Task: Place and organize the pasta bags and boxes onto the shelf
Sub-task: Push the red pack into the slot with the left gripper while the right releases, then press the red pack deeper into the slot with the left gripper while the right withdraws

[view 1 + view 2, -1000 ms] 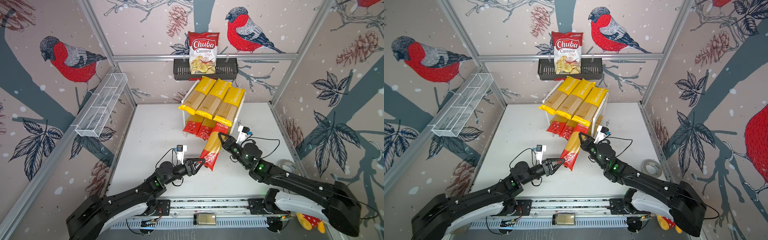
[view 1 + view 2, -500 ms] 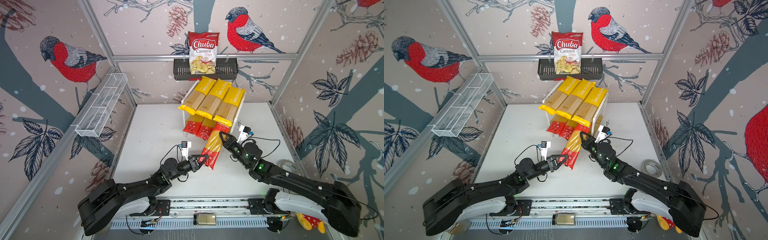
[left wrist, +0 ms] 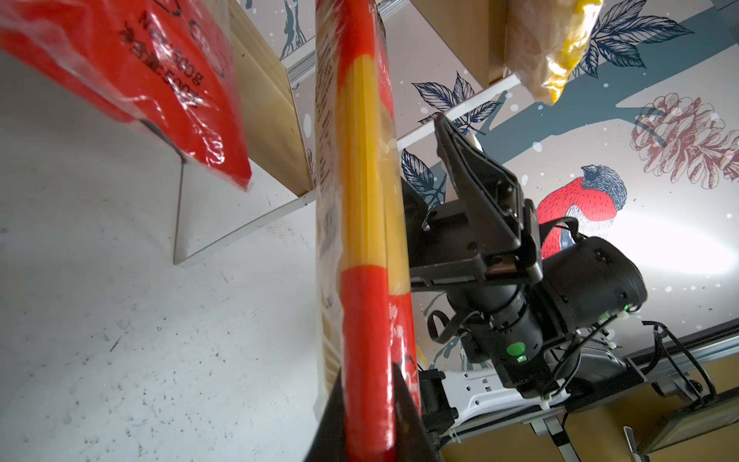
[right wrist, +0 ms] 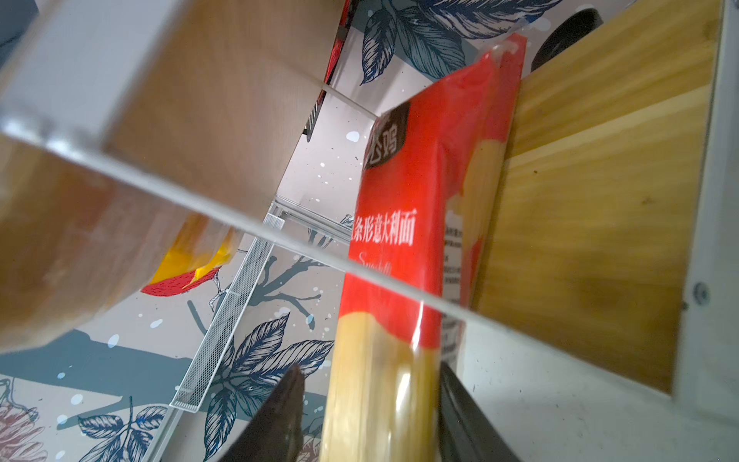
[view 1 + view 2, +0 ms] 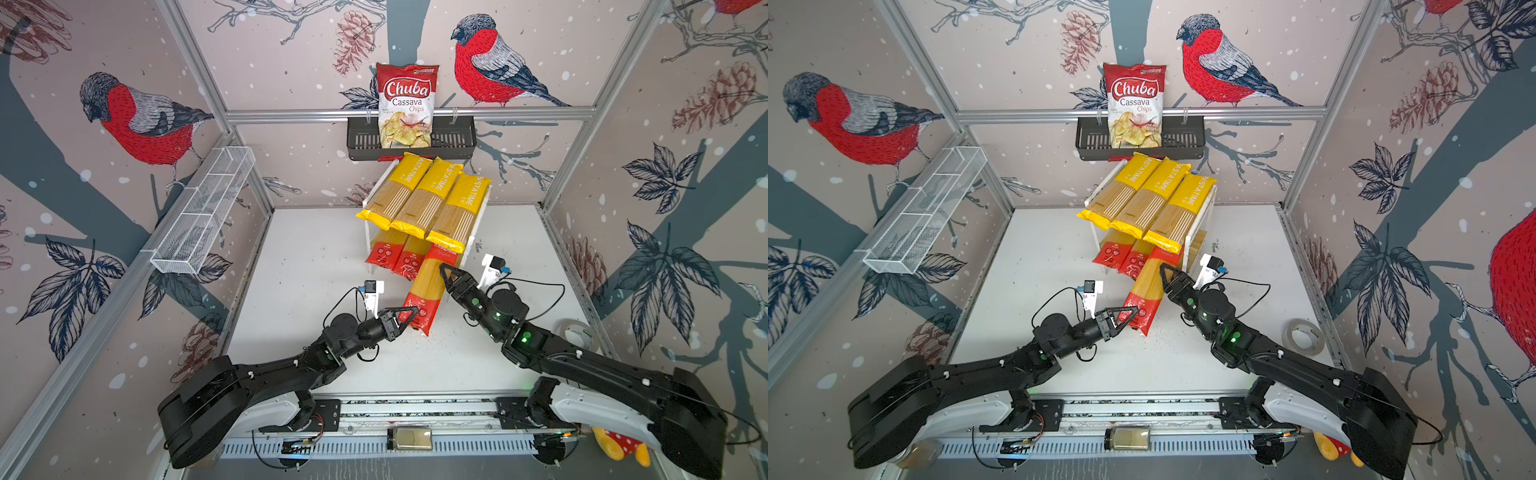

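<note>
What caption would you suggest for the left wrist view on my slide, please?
Left tool shut on a red pack reaching toward the shelf, right tool open around its middle.

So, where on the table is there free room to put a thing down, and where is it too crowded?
Free: the table between the shelf and the left wall, and the strip between the arms before the front rail. Crowded: in front of the shelf, where the left gripper and right gripper meet at the red pack.
</note>
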Available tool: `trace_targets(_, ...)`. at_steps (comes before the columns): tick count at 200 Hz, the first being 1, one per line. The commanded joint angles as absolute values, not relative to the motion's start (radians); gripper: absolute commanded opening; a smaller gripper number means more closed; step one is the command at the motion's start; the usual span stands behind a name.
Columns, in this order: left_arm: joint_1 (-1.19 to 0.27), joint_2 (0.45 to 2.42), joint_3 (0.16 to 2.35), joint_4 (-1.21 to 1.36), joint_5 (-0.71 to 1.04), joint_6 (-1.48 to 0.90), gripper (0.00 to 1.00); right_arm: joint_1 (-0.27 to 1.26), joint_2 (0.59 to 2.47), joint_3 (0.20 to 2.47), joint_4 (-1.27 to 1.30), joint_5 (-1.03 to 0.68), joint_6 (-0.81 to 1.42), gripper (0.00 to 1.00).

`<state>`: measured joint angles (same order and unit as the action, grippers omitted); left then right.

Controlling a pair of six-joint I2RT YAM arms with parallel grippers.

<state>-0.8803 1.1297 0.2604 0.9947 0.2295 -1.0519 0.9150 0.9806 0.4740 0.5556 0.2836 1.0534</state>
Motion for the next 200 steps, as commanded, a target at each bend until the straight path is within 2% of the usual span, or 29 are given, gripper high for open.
trace_targets(1,-0.871,1.153,0.307,1.158,0.198,-1.034,0.00,0.944,0.938,0.459,0.540,0.285,1.025,0.56)
trace_targets(37,-0.857,1.284,0.404,1.166,0.195,-1.064,0.00,0.980,0.842,0.439,0.437,0.287,0.974,0.59)
trace_targets(86,-0.849,1.470,0.579,1.139,0.205,-1.066,0.00,0.994,0.619,0.412,0.205,0.411,0.974,0.59)
trace_targets(125,-0.845,1.556,0.682,1.040,0.185,-1.064,0.00,0.989,0.475,0.372,0.144,0.508,0.975,0.59)
trace_targets(183,-0.820,1.643,0.785,0.945,0.245,-1.083,0.00,0.972,0.425,0.356,0.107,0.555,0.979,0.59)
trace_targets(200,-0.812,1.649,0.824,0.873,0.263,-1.058,0.03,0.967,0.421,0.351,0.103,0.560,0.982,0.59)
